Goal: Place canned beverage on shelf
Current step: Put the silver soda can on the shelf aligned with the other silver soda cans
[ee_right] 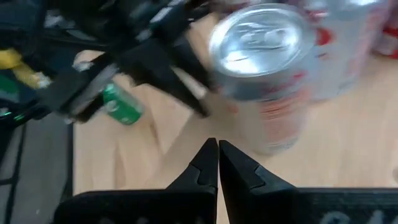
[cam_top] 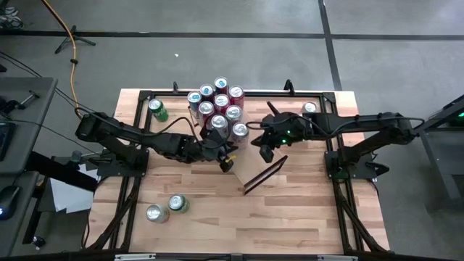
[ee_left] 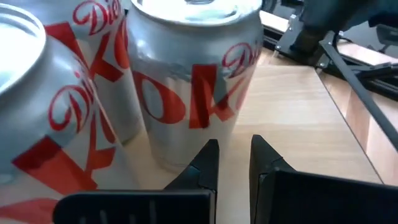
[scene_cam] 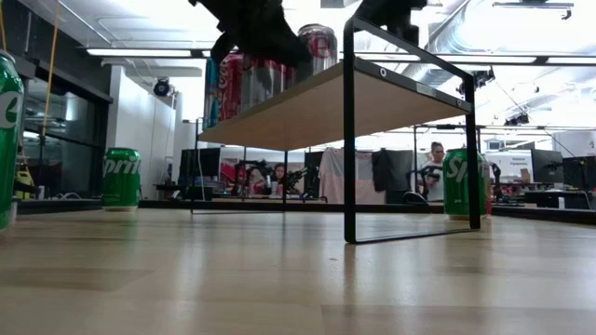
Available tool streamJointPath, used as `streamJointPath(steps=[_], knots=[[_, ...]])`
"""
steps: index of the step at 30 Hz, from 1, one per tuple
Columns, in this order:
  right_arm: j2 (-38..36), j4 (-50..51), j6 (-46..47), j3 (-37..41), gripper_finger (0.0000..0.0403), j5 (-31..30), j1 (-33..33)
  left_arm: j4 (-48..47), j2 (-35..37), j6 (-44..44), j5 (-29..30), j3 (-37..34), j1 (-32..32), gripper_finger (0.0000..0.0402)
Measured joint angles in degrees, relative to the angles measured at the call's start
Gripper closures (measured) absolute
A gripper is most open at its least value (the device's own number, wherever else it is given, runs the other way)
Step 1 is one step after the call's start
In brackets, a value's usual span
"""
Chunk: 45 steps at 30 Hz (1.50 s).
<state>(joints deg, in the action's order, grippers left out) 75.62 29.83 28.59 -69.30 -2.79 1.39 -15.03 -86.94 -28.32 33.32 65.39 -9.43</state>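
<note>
Several red and silver cola cans (cam_top: 220, 109) stand upright in a cluster on the far end of the shelf (scene_cam: 317, 107), a pale plank on a thin black frame. My left gripper (cam_top: 226, 163) hovers over the plank just in front of the nearest silver can (ee_left: 186, 81). Its fingers (ee_left: 208, 165) are drawn together with nothing between them. My right gripper (cam_top: 267, 154) is shut and empty (ee_right: 217, 158). It hangs above the plank to the right of the cluster and faces a silver can (ee_right: 267, 68) and the left arm. My left gripper has one fingertip (ee_left: 211, 152) right at the foot of the nearest silver can's wall (ee_left: 180, 155), coming slanting down from the near side. I cannot tell whether it touches. The can stands upright on the plank.
A green can (cam_top: 157, 109) stands at the table's far left and another can (cam_top: 309, 109) at the far right. Two more cans (cam_top: 168, 208) stand near the front left. The shelf's black end frame (cam_top: 264, 176) stands mid-table. People sit in the room behind (scene_cam: 436, 158).
</note>
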Motion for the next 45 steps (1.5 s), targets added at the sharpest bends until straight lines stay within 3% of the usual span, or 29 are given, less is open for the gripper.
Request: streamJointPath(steps=[9,15,19,21,23,29,32,38,45], knots=[[-0.1,-5.1,-1.4,0.0,0.0403,5.0,3.5,3.5,0.0,3.9,0.2,0.0,0.1,0.0401],[1.2,-9.8,-1.6,0.0,0.0403,2.0,4.0,4.1,1.0,9.6,-4.0,3.1,-0.1,0.0401],[3.1,-12.9,-0.2,0.0,0.0403,0.7,3.9,-3.4,4.1,10.0,-10.9,7.0,-2.0,0.0401],[4.8,-15.5,1.6,0.0,0.0403,0.7,3.9,-9.6,7.1,10.0,-11.5,8.4,-3.5,0.0402],[6.4,-16.4,3.7,0.1,0.0403,0.0,3.9,-11.8,9.9,10.7,-9.4,10.0,-5.2,0.0401],[11.7,-21.9,13.4,0.0,0.0403,-8.0,3.7,-14.9,20.1,13.6,6.2,10.4,-9.0,0.0401],[12.5,-21.2,17.7,0.1,0.0403,-12.0,3.4,-15.4,23.9,13.6,11.0,10.5,-9.6,0.0401],[11.7,-17.2,20.5,0.1,0.0403,-18.1,2.9,-15.7,27.2,13.6,12.7,10.5,-9.8,0.0402],[10.9,-14.4,20.5,0.0,0.0403,-20.1,2.6,-18.3,27.1,13.6,10.4,10.4,-9.8,0.0402]])
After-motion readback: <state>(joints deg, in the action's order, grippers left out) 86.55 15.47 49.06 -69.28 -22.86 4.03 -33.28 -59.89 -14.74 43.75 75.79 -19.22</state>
